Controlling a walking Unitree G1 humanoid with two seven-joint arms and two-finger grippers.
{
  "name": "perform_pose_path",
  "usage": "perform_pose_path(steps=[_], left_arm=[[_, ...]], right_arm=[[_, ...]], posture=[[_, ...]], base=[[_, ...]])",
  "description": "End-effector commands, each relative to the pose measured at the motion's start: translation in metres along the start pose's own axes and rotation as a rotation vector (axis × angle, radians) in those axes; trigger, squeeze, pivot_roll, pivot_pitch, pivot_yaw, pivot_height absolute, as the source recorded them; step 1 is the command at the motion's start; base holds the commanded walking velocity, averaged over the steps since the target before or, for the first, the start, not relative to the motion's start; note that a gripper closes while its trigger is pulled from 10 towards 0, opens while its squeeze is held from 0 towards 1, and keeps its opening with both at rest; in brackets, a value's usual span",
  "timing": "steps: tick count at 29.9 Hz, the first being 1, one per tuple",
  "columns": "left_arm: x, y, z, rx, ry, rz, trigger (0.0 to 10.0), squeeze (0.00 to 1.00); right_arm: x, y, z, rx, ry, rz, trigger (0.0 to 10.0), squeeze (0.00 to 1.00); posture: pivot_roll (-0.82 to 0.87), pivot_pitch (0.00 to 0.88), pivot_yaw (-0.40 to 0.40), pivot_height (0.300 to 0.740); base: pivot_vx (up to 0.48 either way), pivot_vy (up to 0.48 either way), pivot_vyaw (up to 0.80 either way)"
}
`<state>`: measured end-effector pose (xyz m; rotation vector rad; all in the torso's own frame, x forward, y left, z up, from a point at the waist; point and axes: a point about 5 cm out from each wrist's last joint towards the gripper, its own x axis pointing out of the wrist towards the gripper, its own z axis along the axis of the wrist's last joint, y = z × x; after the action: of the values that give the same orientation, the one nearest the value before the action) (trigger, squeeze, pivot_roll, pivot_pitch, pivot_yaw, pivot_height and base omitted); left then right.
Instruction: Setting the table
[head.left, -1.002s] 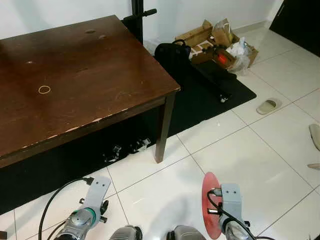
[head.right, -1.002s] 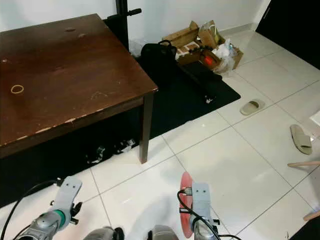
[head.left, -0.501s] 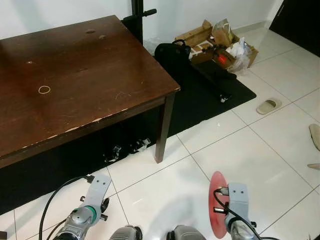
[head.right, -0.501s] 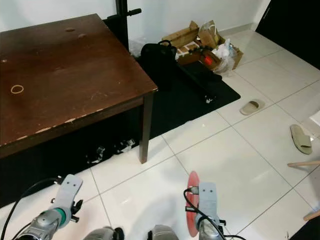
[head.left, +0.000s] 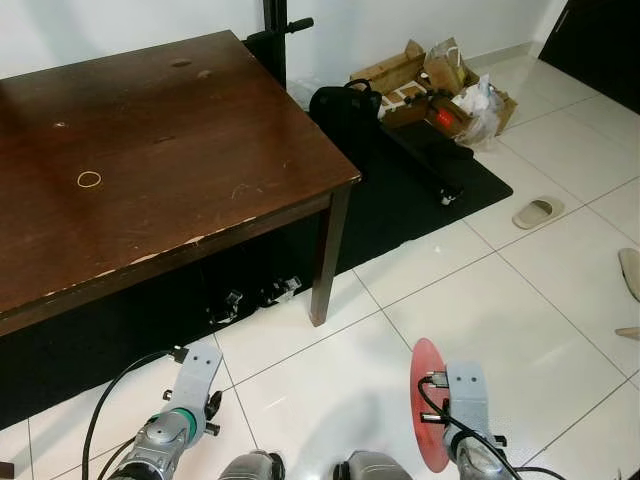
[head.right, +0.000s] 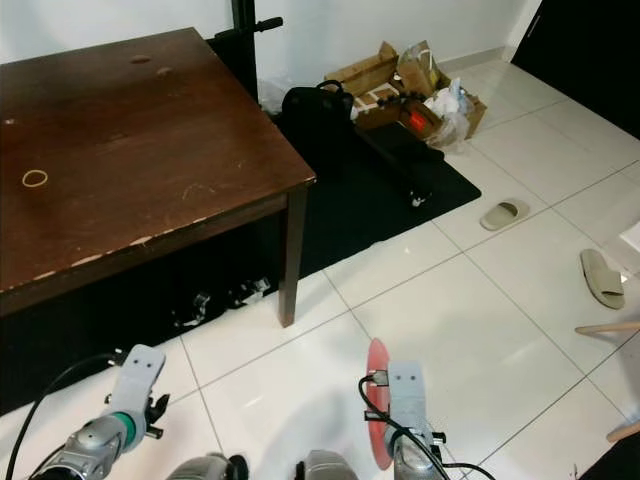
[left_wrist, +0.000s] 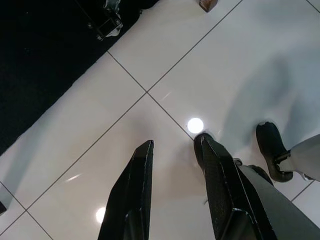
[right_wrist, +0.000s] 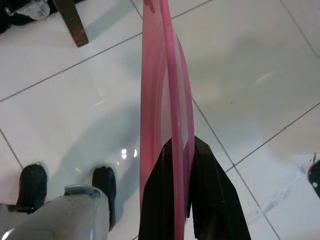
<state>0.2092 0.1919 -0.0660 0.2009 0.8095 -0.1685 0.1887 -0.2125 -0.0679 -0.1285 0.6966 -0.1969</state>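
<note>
Barely begun, judging by the layout. Far up and left of both pincers: brown surface (head.left: 150, 150), bare apart from a small ring (head.left: 89, 179), no tableware laid. Low at left: left pincer (left_wrist: 172, 165), fingers apart and holding nothing, pointed at the white tiled floor (head.left: 480, 300). Low at right: right pincer (right_wrist: 182, 165) clamped on the edge of a red plate (right_wrist: 165, 95), carried edge-on above the tiles, well short of the surface. Left to do: carry over, set down.

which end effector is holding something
The right end effector, shut on the edge of a pink plate; the left end effector is open over bare floor.
</note>
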Motion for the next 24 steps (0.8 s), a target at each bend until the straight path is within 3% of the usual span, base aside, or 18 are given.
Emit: perform_pose_path(steps=[1, 7, 13, 17, 23, 24], left_arm=[[-0.001, -0.001, -0.002, 0.001, 0.006, -0.004, 10.0, 0.0], [0.005, -0.008, 0.02, -0.043, -0.071, -0.029, 10.0, 0.0], [0.007, -0.009, 0.04, -0.011, -0.165, -0.015, 10.0, 0.0], [0.005, -0.003, 0.043, 0.059, -0.209, 0.02, 10.0, 0.0], [0.0, 0.001, 0.049, 0.04, -0.31, 0.0, 10.0, 0.0], [-0.004, 0.0, 0.051, 0.067, -0.354, -0.031, 10.0, 0.0]], right_arm=[[0.001, 0.0, 0.004, 0.002, -0.023, -0.007, 10.0, 0.0], [0.007, 0.001, 0.026, 0.023, -0.108, -0.02, 10.0, 0.0], [0.009, 0.0, 0.038, 0.028, -0.169, -0.026, 10.0, 0.0], [0.007, -0.004, 0.039, 0.044, -0.202, -0.041, 10.0, 0.0], [-0.003, -0.003, 0.033, 0.066, -0.262, -0.048, 10.0, 0.0], [-0.009, -0.002, 0.031, 0.066, -0.295, -0.04, 10.0, 0.0]], posture=[[-0.11, 0.0, 0.031, 0.74], [-0.11, 0.0, 0.029, 0.74], [-0.11, 0.0, 0.028, 0.74], [-0.12, 0.0, 0.035, 0.74], [-0.12, 0.0, 0.046, 0.74], [-0.13, 0.0, 0.05, 0.74]], base=[[0.0, 0.0, 0.0], [0.0, 0.0, 0.0], [0.0, 0.0, 0.0], [0.0, 0.0, 0.0], [0.0, 0.0, 0.0], [0.0, 0.0, 0.0]])
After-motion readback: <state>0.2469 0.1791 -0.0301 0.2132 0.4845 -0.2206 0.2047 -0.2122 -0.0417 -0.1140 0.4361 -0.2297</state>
